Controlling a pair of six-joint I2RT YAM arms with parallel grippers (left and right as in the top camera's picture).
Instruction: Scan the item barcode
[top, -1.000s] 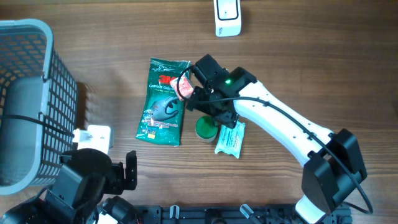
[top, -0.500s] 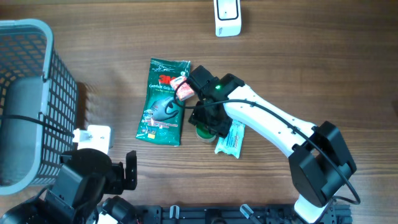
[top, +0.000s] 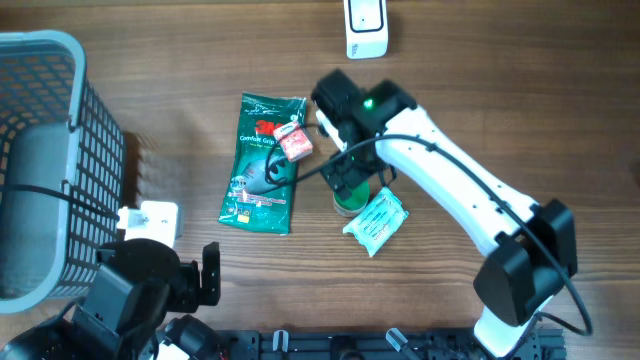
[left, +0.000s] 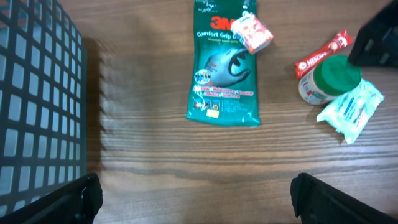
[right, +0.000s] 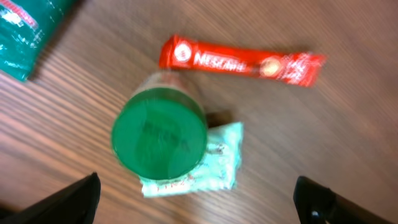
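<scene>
Currently the right end effector (right: 196, 203) is hanging directly above the green-lidded jar (right: 160, 134), its two fingers standing spread wide at the lower corners of the right wrist view and pinching nothing. The jar is standing upright on the wooden tabletop (top: 500, 80) near the middle, lid facing up. A pale green wipes packet (right: 224, 149) is lying against the jar's base, partly hidden behind it. A red Nescafé stick (right: 239, 61) is lying flat just beside the jar on its other side. In the left wrist view a green 3M glove package (left: 225, 74) is lying flat, well apart from the jar. A small red-and-white box (left: 252, 32) is resting on the package's upper corner. The left end effector (left: 193, 202) is hovering high at the near edge of the tabletop, fingers also spread wide with nothing between them. A grey mesh basket (left: 37, 106) is standing at the left side. A white scanner (top: 365, 28) is sitting at the far edge of the tabletop, well apart from the jar; the jar's barcode is not readable in any view.
</scene>
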